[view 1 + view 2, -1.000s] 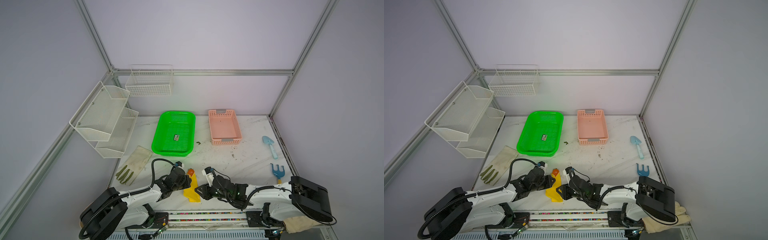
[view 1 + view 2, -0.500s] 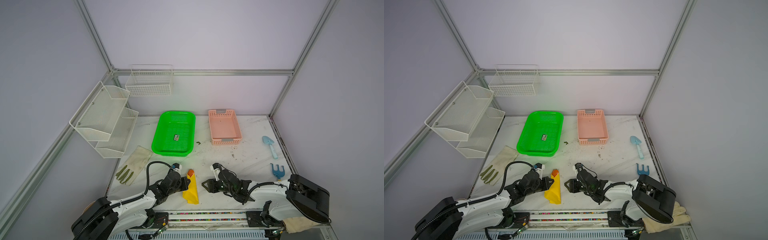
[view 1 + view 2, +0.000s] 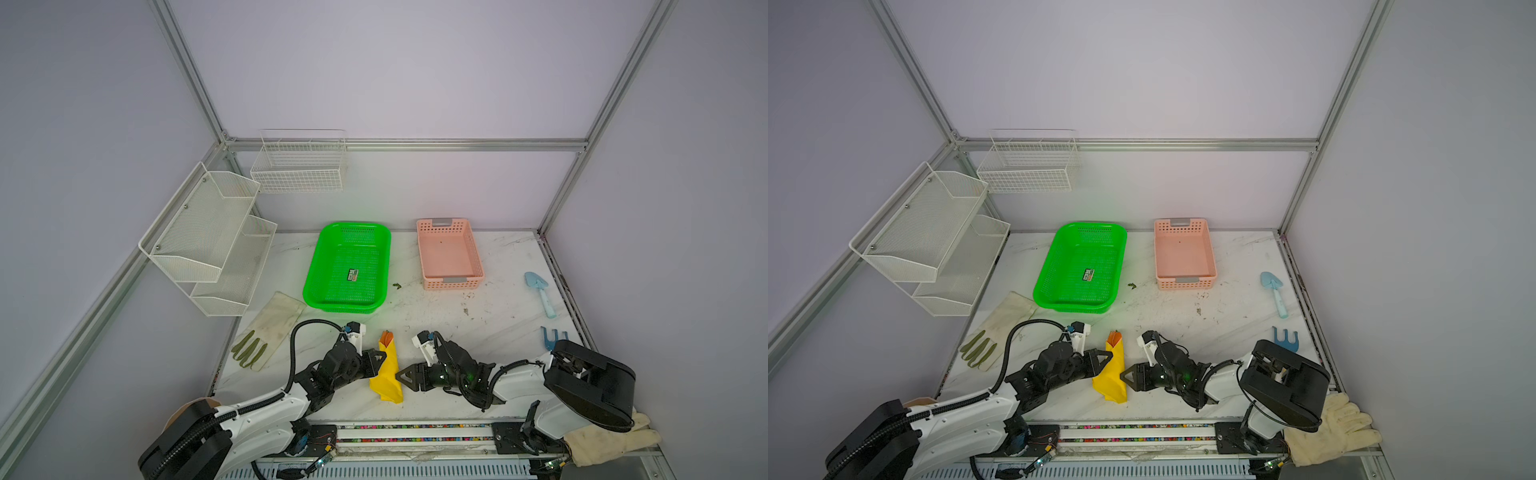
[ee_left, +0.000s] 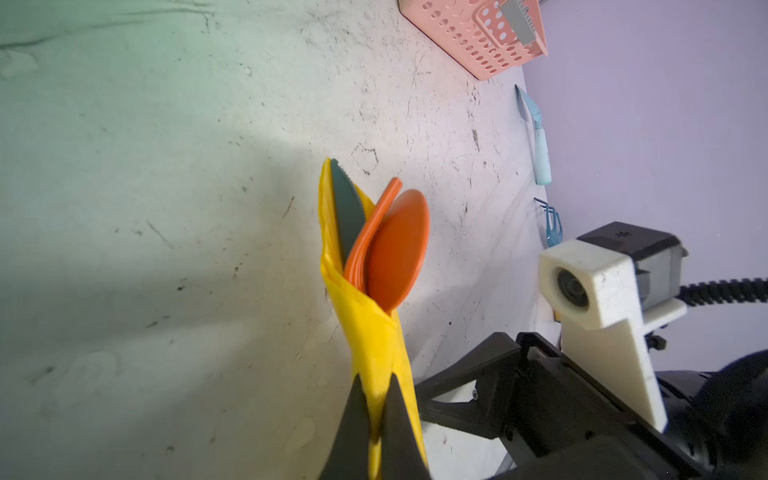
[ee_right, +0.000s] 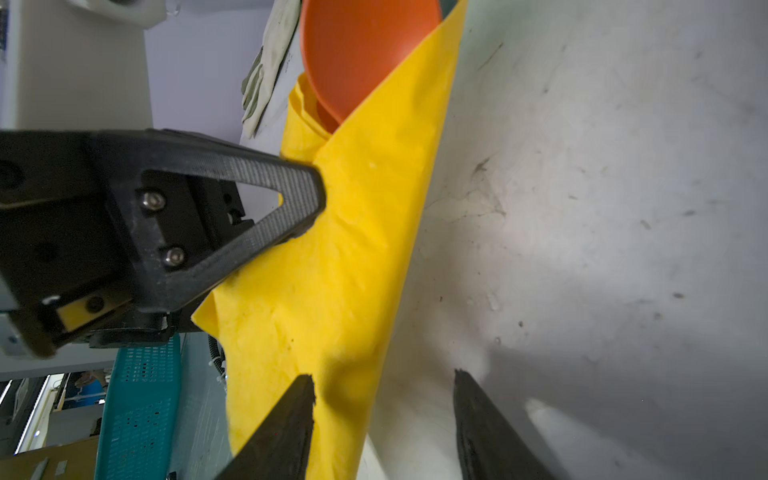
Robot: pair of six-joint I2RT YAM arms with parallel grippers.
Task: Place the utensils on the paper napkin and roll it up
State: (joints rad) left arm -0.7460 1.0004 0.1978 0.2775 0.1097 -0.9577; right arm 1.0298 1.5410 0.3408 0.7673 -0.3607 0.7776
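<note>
Cream fabric first: a glove (image 3: pixel 270 328) lies at the table's (image 3: pixel 478 332) left edge, clear of my arms. Next is my left gripper (image 4: pixel 376 386), jaws pressed together on the paper napkin (image 3: pixel 388 374), pinching the rolled yellow sheet about midway along. The roll is near the front edge, pointing toward the back. The utensils (image 4: pixel 374 253) poke out of its far end: a teal knife (image 4: pixel 347 208), an orange fork (image 4: pixel 374 224) and an orange spoon (image 4: pixel 399 249). Just right of the roll is my right gripper (image 5: pixel 382 378), jaws spread, with one fingertip over the paper's edge and one over bare marble. Behind the roll the tabletop is open up to the green basket (image 3: pixel 345 306) and the pink basket (image 3: pixel 453 284). A blue shovel (image 3: pixel 540 291) and rake (image 3: pixel 552 336) lie along the right edge.
</note>
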